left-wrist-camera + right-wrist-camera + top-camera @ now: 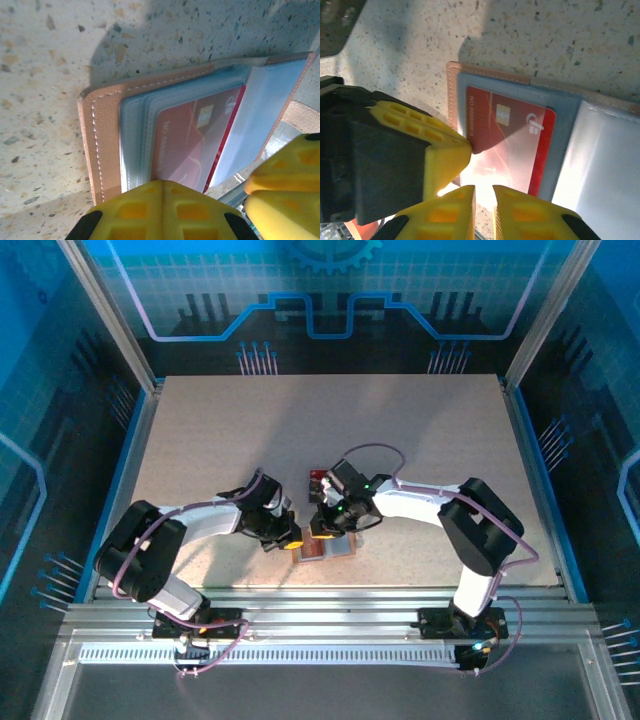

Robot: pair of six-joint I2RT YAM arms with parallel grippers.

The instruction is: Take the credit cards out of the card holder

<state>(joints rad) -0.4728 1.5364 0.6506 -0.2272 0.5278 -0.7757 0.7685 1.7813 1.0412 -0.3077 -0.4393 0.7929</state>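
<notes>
One red card [510,135] at least sits pocketed in the open card holder [102,135], flat on the table [200,440], so you've barely started; your left gripper [162,212], closed empty, seems to pin the holder; your right gripper [484,210] is nearly closed at the card's edge, grip unclear.

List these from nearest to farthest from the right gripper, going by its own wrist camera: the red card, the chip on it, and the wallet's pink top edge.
Measured from the right gripper:
1. red card: right at the fingertips, just above them.
2. chip: higher up, on the card's upper half.
3. wallet's pink edge: farthest, along the top, beyond the card.
</notes>
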